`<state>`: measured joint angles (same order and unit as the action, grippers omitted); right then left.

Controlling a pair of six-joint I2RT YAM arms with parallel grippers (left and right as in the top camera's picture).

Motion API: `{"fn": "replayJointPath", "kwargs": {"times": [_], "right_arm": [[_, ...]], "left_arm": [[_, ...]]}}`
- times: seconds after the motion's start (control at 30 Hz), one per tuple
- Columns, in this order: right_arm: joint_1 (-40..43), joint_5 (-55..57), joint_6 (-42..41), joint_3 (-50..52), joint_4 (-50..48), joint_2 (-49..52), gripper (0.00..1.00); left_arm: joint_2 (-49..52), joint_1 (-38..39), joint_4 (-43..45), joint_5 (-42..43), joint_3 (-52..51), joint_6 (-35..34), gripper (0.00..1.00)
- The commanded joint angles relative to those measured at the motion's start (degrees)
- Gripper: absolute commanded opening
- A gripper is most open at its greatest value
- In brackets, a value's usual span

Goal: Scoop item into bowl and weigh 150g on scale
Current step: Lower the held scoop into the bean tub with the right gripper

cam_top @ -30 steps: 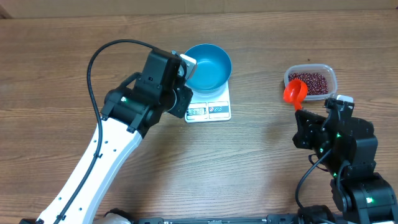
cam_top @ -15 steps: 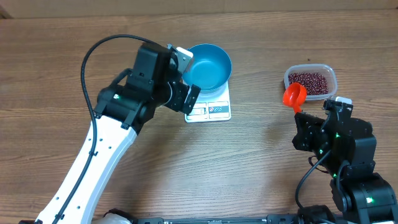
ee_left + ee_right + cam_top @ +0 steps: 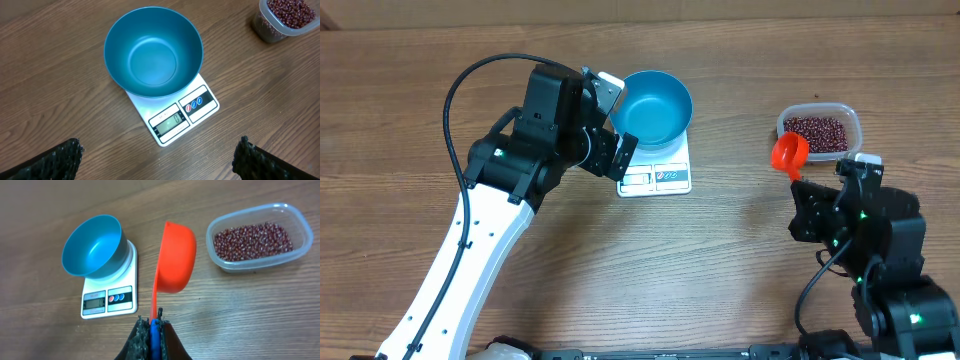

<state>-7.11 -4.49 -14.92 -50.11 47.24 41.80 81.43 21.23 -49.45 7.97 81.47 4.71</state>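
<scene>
- Beans (image 3: 252,240), small glossy dark red-brown grains, lie in a loose heap in the clear tub (image 3: 257,265) at the upper right of the overhead frame, well apart from the bowl (image 3: 152,52)
- That bright blue round bowl sits empty on the white scale (image 3: 175,117) at the upper centre of the overhead frame; the display seems to read zero in the left wrist view
- Right gripper (image 3: 152,325) is clenched on the handle of the orange scoop (image 3: 175,255); the cup hangs just left of the tub, between tub and scale, with no grains showing in it
- Left gripper (image 3: 157,160) is spread wide and grasps nothing, its fingers at the lower corners of the left wrist view, just left of bowl and scale in the overhead frame
- Step in hand, as I judge it: the first scoop, not yet begun, with the bowl in place
- Next move calls for carrying the scoop right over the tub, dipping its mouth into the heap, then lifting it level and crossing to the bowl
- Loose grains would likely roll off a tilted cup, so a level carry matters
</scene>
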Motion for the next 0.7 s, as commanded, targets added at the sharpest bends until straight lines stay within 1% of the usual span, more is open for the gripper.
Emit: {"fn": "replayJointPath", "kwargs": {"times": [0.0, 0.03, 0.13, 0.23, 0.37, 0.47, 0.53, 0.67], "right_arm": [[0.4, -0.1, 6.2, -8.0, 0.2, 4.9, 0.03], [0.5, 1.2, 9.0, -12.9, 1.9, 9.6, 0.03], [0.6, 7.0, 13.6, -22.4, 8.0, 19.2, 0.03], [1.4, 12.8, 15.8, -31.7, 15.3, 29.3, 0.03], [3.9, 18.9, 17.0, -40.6, 22.7, 41.0, 0.03], [6.1, 20.5, 19.0, -42.6, 23.8, 47.6, 0.03], [7.5, 20.6, 21.3, -42.6, 22.6, 51.3, 0.03], [9.4, 23.8, 21.9, -42.6, 19.8, 56.6, 0.03]], "left_arm": [[-0.2, -0.3, 0.0, 0.9, 0.6, 1.1, 1.00], [-0.2, -0.3, 0.0, 0.9, 0.6, 1.1, 1.00], [-0.2, -0.3, 0.0, 0.9, 0.6, 1.1, 1.00], [-0.2, -0.3, 0.0, 0.9, 0.6, 1.1, 1.00], [-0.2, -0.3, 0.0, 0.9, 0.6, 1.1, 1.00], [-0.2, -0.3, 0.0, 0.9, 0.6, 1.1, 1.00], [-0.2, -0.3, 0.0, 0.9, 0.6, 1.1, 1.00], [-0.2, -0.3, 0.0, 0.9, 0.6, 1.1, 1.00]]}}
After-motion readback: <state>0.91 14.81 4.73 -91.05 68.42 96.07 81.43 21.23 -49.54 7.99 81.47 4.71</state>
